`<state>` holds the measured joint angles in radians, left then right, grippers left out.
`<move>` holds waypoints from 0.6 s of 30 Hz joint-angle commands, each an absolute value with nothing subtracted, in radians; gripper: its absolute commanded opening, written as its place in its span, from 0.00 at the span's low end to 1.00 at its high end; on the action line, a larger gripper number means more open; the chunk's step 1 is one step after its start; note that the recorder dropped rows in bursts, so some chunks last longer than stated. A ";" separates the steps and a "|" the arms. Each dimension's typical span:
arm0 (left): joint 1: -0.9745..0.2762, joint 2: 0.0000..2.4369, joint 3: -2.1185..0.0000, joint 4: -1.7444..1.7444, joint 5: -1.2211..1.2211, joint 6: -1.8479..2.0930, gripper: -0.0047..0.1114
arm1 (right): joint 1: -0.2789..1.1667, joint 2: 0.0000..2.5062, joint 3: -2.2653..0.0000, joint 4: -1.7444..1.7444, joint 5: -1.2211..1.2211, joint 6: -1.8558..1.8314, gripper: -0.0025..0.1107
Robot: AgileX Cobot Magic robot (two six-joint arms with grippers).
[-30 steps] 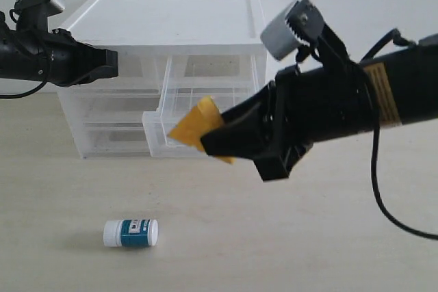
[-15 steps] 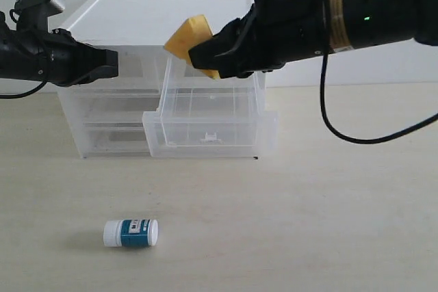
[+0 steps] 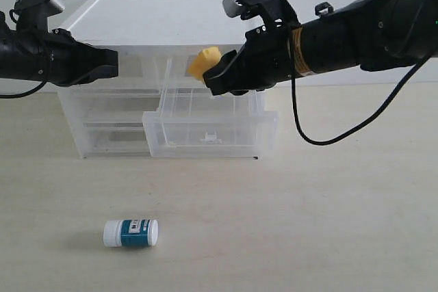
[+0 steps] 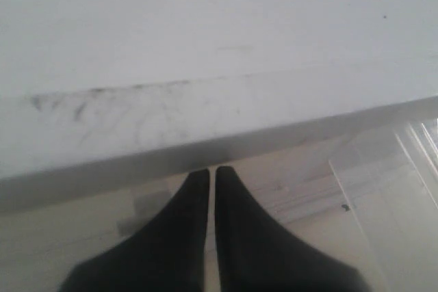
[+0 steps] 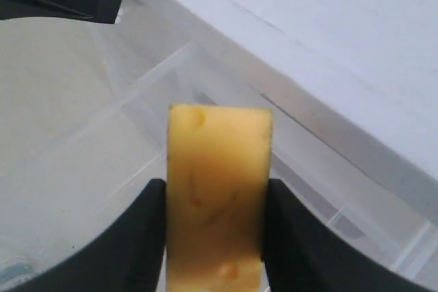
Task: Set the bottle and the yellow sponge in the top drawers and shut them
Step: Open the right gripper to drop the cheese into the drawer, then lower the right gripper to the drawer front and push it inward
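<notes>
Yellow is the sponge (image 3: 204, 61), and from the outside camera I see my right gripper (image 3: 217, 78) squeezing it. It hangs just in front of the cabinet (image 3: 171, 15), up by its white top and above the open drawer (image 3: 205, 138). That drawer is the top one on the right side of the cabinet, and it is pulled out. My left gripper (image 3: 109, 63) is by the left front of the cabinet, near the top edge, and I cannot tell from here if it touches. The bottle (image 3: 131, 232) lies on its side on the table (image 3: 308, 223), well out in front of the cabinet, on its left side.

In the left wrist camera, the two black fingers (image 4: 178, 237) are pressed together with nothing between them, just under the cabinet's white top.

In the right wrist camera, the sponge sits between two black fingers (image 5: 140, 244) that hold its sides. The clear open drawer is below it, and the cabinet's top edge runs just beside it.
</notes>
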<state>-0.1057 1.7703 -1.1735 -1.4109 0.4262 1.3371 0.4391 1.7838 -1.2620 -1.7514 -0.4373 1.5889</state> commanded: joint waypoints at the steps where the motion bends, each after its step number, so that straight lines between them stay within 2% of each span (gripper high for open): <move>1: -0.103 1.776 -1.192 -1.423 0.367 1.331 0.07 | 0.440 1.778 -1.270 -1.744 -0.411 1.595 0.36; 2: -0.103 1.776 -1.192 -1.423 0.367 1.331 0.07 | 0.440 1.778 -1.270 -1.744 -0.407 1.605 0.50; 3: -0.103 1.776 -1.192 -1.423 0.367 1.331 0.07 | 0.440 1.778 -1.270 -1.744 -0.407 1.618 0.52; 9: -0.103 1.776 -1.192 -1.423 0.365 1.331 0.07 | 0.440 1.732 -1.272 -1.735 -0.487 1.672 0.51; 12: -0.103 1.776 -1.192 -1.423 0.365 1.331 0.07 | 0.440 1.656 -1.272 -1.744 -0.552 1.878 0.50; 15: -0.103 1.776 -1.192 -1.423 0.368 1.331 0.07 | 0.440 1.576 -1.264 -1.744 -0.765 1.954 0.38; 18: -0.103 1.776 -1.192 -1.421 0.368 1.331 0.07 | 0.440 1.559 -1.262 -1.744 -0.878 1.983 0.41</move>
